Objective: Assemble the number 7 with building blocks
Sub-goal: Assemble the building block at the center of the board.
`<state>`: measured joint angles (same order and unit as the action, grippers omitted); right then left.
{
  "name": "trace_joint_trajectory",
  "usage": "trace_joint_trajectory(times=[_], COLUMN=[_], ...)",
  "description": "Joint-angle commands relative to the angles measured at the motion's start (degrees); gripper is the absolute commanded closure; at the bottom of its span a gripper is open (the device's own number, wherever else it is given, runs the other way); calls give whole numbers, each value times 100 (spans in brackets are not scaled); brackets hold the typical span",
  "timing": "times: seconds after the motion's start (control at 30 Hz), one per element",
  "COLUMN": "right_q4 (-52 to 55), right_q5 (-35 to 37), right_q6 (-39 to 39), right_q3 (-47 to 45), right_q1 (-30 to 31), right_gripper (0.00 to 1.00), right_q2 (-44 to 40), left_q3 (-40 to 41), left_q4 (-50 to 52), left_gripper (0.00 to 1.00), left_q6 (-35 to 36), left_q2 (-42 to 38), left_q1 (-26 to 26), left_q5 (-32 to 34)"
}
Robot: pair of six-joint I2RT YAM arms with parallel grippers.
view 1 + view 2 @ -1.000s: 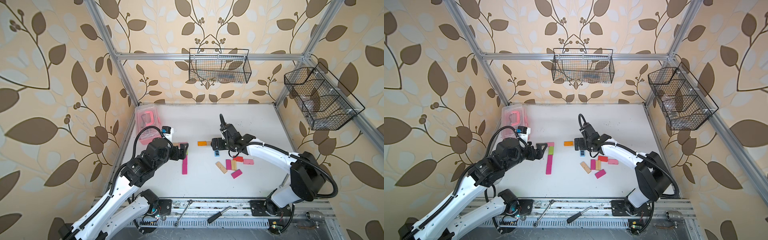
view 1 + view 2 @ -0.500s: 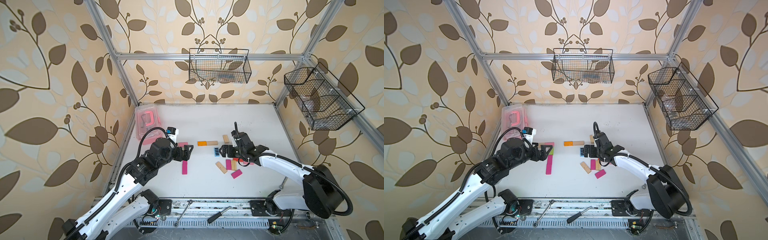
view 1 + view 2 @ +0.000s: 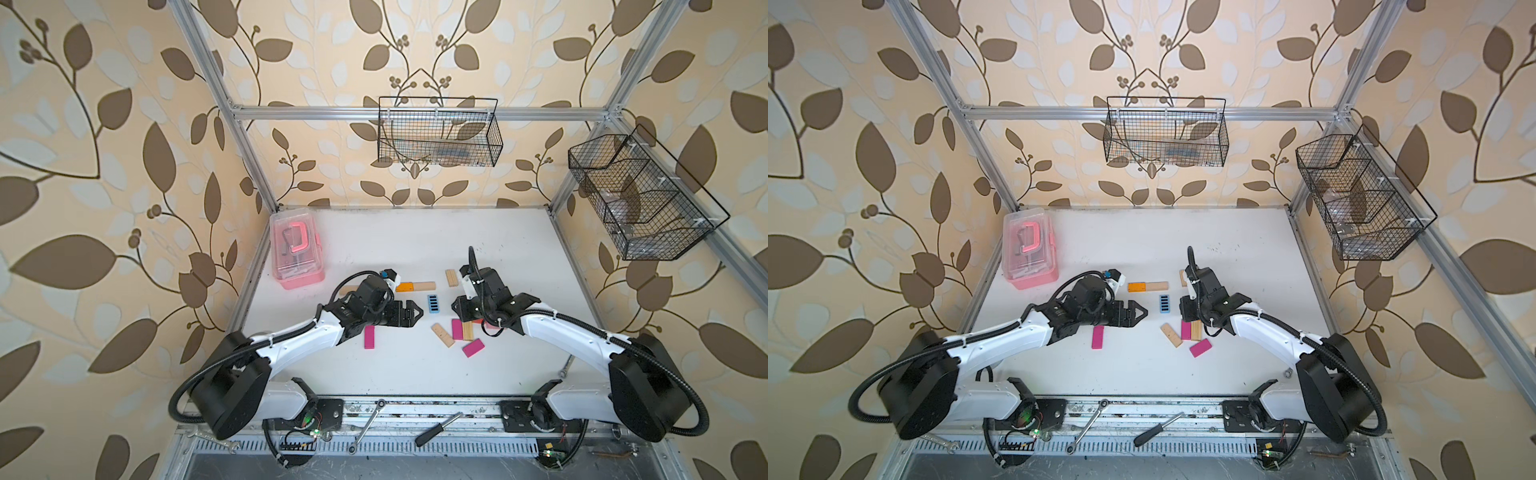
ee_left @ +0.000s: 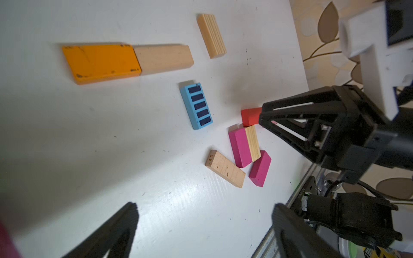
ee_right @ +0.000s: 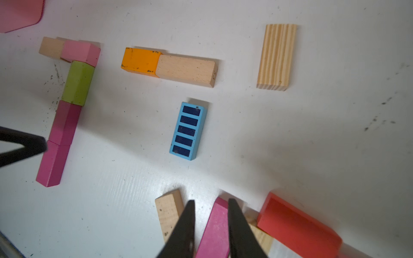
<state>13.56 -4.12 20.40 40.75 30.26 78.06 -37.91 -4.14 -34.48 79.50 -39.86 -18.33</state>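
Jaws of my right gripper point(image 5: 211, 201) hover, nearly shut and empty, above the magenta block point(image 5: 214, 230) at the bottom edge of the right wrist view, between a wooden block point(image 5: 168, 210) and a red block point(image 5: 297, 223). My left gripper point(image 4: 204, 206) stands wide apart, holding nothing. The blue striped block point(image 5: 187, 130) lies mid-frame. The column point(image 5: 77, 83) of pink, green and magenta blocks runs down the left.

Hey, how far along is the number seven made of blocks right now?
Done: a seven lies laid out, wood block and pink block as top bar, lime green block and a magenta pair as stem. In hand: the right gripper is nearly shut, empty; the left gripper is open, empty. Left: probably adding a loose magenta block to the stem.
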Motion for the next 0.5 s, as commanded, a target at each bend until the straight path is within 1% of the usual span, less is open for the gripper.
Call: trace_joint_trajectory(times=[0.0,0.03,0.07,0.17,0.3,0.47], right_q4=[-415,-474,-538,-707,-988,-1184], right_q5=[-364,-379,-395,-473,-711,-904], right_q6=[-122,-122,-121,-107,-71,-72], right_q3=[-28,-24,-22,-14,1,90], right_q1=[13,15,9,-24,-29,-142], right_gripper=[82,82,82,82,82,85], right_q2=[299,356,414,587,920,1315], left_q3=[-255,-289,-343,-635,-914,-1149], left_q4=[-815,-866,-864,-675,-597,-511], left_gripper=[33,43,50,58,59,61], left_q6=[-266,-315,-345,-336,-319,-324], left_q2=[579,747,938,1428,1817,2051], left_q1=[-57,-57,-60,-66,-60,-57], left_q5=[-219,-198,-163,-26,136,409])
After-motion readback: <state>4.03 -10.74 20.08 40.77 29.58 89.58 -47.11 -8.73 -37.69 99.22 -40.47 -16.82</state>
